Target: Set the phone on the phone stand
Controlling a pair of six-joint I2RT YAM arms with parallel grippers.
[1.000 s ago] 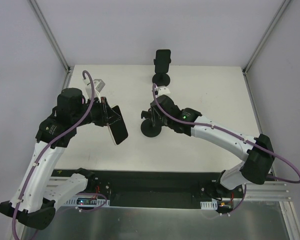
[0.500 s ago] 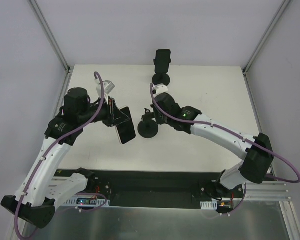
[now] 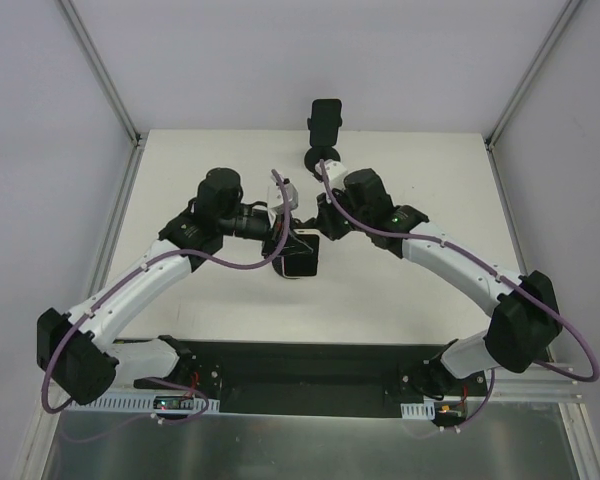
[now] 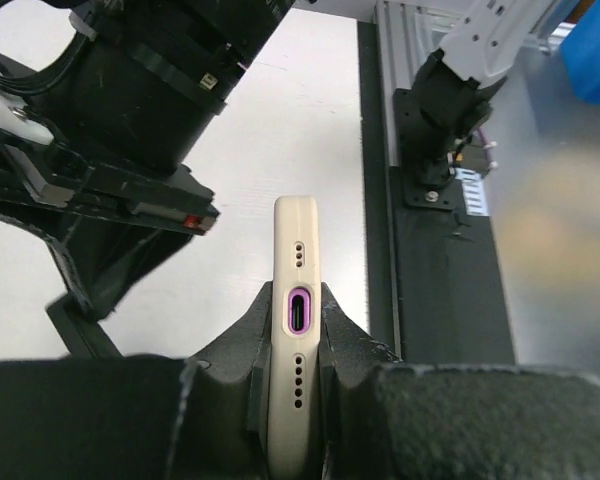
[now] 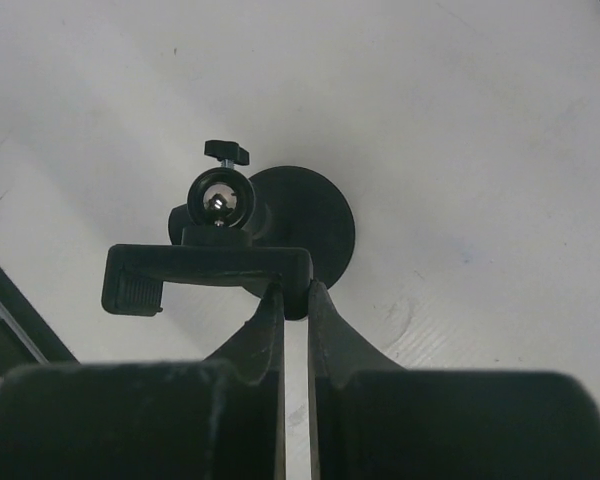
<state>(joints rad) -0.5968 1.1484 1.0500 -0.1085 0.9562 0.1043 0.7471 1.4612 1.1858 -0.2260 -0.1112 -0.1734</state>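
**Reporter:** Where is the phone (image 4: 296, 245)?
**Desk:** Centre of the overhead frame, edge-on in the left gripper (image 4: 296, 305), which is clamped on its flat faces near the charging port (image 4: 298, 311).
**Reporter:** How will it handle?
**Desk:** Rigid, slick-cased and likely breakable. That pinch across the faces looks safest.
**Reporter:** And the phone stand (image 5: 305, 225)?
**Desk:** Just beside it, its clamp (image 5: 208, 265) apparently pinched by the closed right gripper (image 5: 295, 292).
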